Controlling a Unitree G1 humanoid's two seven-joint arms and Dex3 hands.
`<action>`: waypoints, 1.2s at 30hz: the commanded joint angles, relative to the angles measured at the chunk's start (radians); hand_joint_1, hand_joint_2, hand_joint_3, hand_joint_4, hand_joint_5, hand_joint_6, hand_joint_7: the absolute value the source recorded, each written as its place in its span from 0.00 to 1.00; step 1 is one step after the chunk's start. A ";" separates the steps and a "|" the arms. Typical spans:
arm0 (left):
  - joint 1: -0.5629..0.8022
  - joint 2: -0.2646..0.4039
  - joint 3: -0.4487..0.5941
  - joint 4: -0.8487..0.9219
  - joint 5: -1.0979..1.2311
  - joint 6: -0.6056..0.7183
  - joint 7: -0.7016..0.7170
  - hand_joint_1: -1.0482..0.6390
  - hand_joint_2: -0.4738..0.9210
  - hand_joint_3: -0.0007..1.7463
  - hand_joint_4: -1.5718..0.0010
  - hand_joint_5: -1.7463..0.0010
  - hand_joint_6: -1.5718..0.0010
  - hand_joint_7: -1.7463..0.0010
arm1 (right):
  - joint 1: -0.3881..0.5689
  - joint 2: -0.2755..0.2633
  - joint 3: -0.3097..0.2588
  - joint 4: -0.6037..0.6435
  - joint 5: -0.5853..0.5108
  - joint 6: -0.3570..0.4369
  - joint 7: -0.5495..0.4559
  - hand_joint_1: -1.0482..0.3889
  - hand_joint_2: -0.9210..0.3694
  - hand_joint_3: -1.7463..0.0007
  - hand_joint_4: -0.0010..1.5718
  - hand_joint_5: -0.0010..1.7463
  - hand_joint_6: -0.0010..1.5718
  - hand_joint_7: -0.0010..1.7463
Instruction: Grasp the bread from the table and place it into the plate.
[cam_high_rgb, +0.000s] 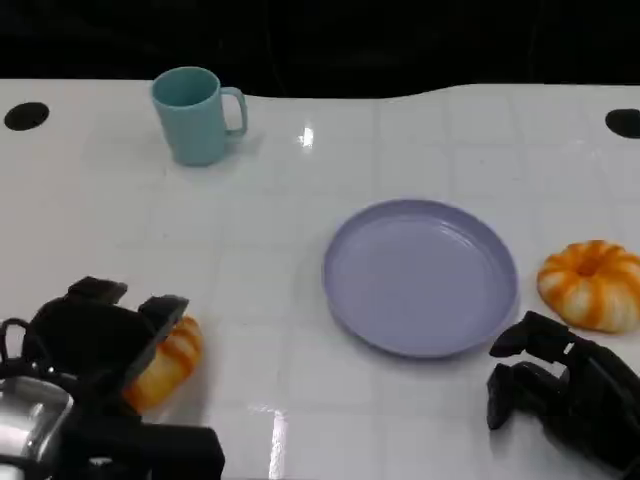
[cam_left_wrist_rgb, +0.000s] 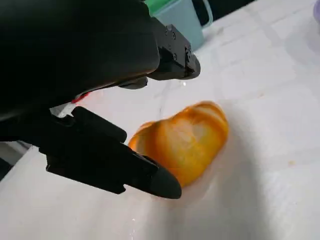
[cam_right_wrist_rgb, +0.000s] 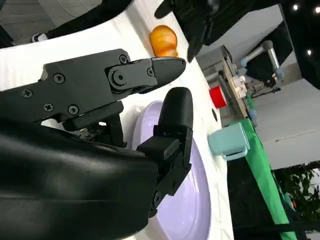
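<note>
An orange, ridged bread (cam_high_rgb: 170, 362) lies on the white table at the near left. My left hand (cam_high_rgb: 100, 340) hovers over it with fingers spread. In the left wrist view the bread (cam_left_wrist_rgb: 182, 142) sits between an upper finger (cam_left_wrist_rgb: 172, 55), which is clear of it, and a lower finger (cam_left_wrist_rgb: 115, 162) whose tip reaches its side. The lavender plate (cam_high_rgb: 420, 275) stands empty at centre right. My right hand (cam_high_rgb: 560, 385) rests near the plate's front right with nothing in it. In the right wrist view its fingers (cam_right_wrist_rgb: 145, 72) are apart above the plate (cam_right_wrist_rgb: 195, 200).
A second, pumpkin-shaped bread (cam_high_rgb: 592, 285) lies just right of the plate, close beyond my right hand. A teal mug (cam_high_rgb: 195, 113) stands at the far left. The table's far edge (cam_high_rgb: 320, 92) meets a dark background. A small red object (cam_right_wrist_rgb: 216, 95) shows beyond the table.
</note>
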 joint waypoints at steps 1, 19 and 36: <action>-0.048 0.026 -0.034 0.071 -0.022 0.012 0.033 0.31 0.91 0.00 0.92 0.92 0.88 1.00 | 0.006 -0.009 -0.006 -0.009 0.003 -0.006 -0.008 0.32 0.00 0.92 0.42 0.94 0.42 0.76; -0.171 0.060 -0.137 0.341 -0.149 -0.068 0.169 0.42 0.96 0.01 0.85 0.93 0.82 0.98 | 0.022 -0.005 0.000 -0.042 0.000 0.016 -0.046 0.32 0.00 0.94 0.43 0.93 0.44 0.73; -0.275 0.031 -0.172 0.756 -0.277 -0.350 0.716 0.52 0.95 0.30 0.49 0.04 0.57 0.06 | 0.021 -0.004 0.002 -0.031 -0.003 -0.008 -0.047 0.32 0.00 0.93 0.43 0.93 0.43 0.74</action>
